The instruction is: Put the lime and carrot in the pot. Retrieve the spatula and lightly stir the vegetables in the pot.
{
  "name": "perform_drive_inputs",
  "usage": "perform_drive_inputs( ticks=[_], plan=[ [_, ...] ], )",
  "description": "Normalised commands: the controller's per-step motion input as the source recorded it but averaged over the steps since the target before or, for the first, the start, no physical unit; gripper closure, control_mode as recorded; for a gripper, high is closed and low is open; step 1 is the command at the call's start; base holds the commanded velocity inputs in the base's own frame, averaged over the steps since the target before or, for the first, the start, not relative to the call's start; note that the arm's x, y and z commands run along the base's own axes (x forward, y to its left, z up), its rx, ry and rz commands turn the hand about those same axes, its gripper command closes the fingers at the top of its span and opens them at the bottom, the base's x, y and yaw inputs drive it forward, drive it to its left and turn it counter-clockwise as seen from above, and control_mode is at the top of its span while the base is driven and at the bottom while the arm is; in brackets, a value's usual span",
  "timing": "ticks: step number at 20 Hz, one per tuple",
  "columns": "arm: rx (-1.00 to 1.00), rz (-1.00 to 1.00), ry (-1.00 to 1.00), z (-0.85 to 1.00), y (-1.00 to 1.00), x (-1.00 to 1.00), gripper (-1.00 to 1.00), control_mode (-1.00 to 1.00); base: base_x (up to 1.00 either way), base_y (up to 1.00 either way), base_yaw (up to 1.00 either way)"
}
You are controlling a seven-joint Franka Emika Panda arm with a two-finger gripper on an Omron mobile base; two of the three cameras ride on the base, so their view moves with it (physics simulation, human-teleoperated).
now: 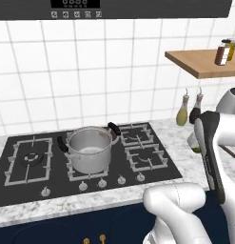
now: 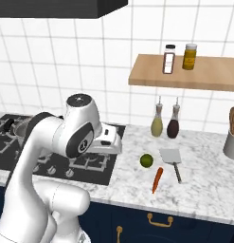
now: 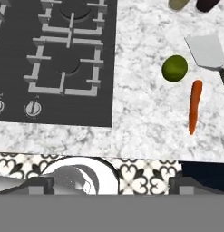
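Pincer spread, empty, high over table front edge; lime, carrot, spatula grouped right of hob, pot waiting.

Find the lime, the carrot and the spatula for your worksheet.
lime point(image 2: 146, 160), right base view, middle of the fruit.
carrot point(image 2: 157, 180), right base view, mid-length.
spatula point(image 2: 170, 155), right base view, flat blade.
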Motion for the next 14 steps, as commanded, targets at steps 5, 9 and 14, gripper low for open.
perform_drive_inputs(
  ticks=[5, 9, 14],
  plan=[
    [0.0, -0.01, 0.03, -0.48, -0.83, 0.08, -1.0, -1.0, 0.0, 0.0, 0.0],
    [0.02, 0.0, 0.03, -0.31, -0.8, 0.35, -1.0, -1.0, 0.0, 0.0, 0.0],
    [0.0, 0.0, 0.02, -0.34, -0.64, 0.2, -1.0, -1.0, 0.0, 0.0, 0.0]
  ],
)
